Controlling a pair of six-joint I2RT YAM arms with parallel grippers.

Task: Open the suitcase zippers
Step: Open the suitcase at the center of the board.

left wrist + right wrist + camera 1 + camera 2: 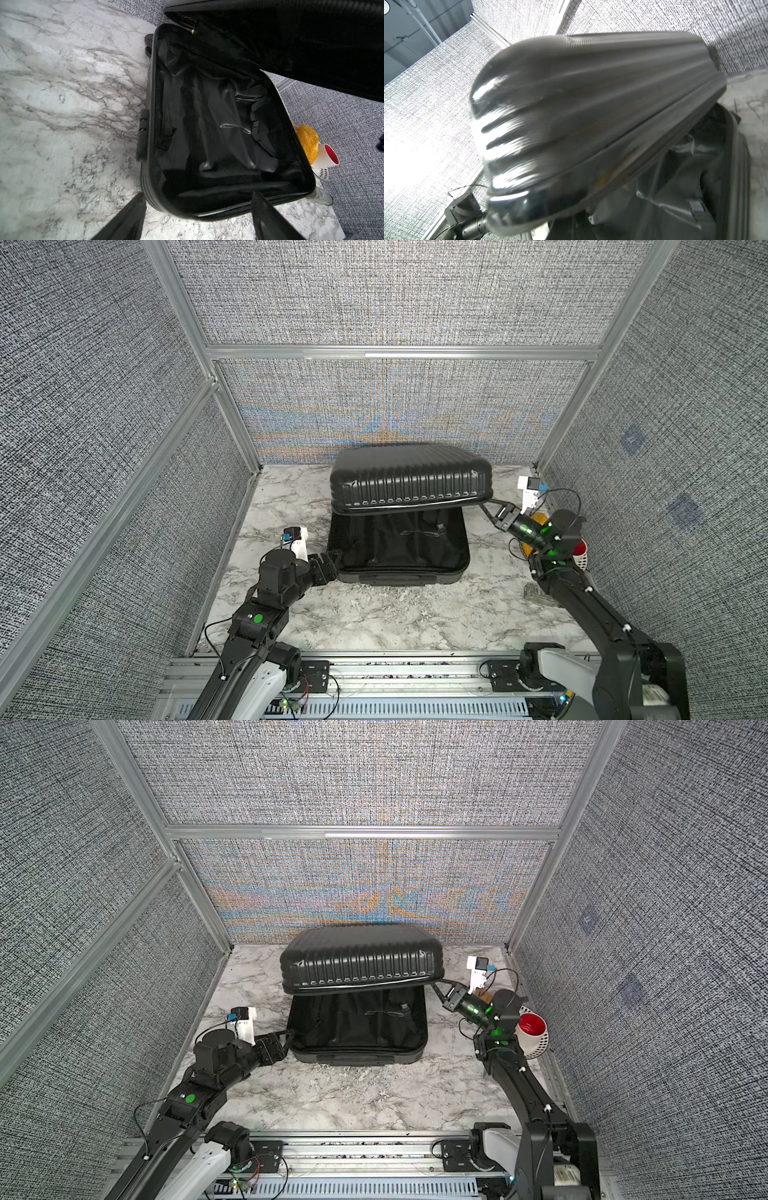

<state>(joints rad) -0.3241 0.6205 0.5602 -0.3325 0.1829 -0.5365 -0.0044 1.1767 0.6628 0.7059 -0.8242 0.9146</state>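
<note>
1. location. the suitcase (409, 481) lies flat on the marble table (374, 614), centred and set toward 12 o'clock. its hinge side is at 12 o'clock and its free edge at 6 o'clock.

2. right claw (487, 505). the fingers are closed to their narrowest. the tips meet the upper shell (361, 961) at its 4 o'clock corner, right at the rim. i judge the purpose is to swing the lid up and back to open the case. i cannot tell whether the tips pinch a zipper pull, pinch the rim, or only bear from beneath. my right wrist view is smeared and shows little beyond ribbed shell.

3. left claw (336, 556). the fingers (126, 218) are spread wide and hover above the lower shell (399, 574) at its 8 o'clock corner. in the left wrist view the corner sits between them with a gap on each side, so nothing is held. i judge it is on its way to help with the lifted lid.

4. condition of the case. the shells are glossy black and ribbed, with rounded corners. they are parted along the 6 o'clock edge and at both ends. the zipper track (166, 205) runs bare round the lower rim with its teeth disengaged. the black lining (395, 549) and straps (419, 533) are exposed. judgement: the unzipping is effectively complete.
</note>
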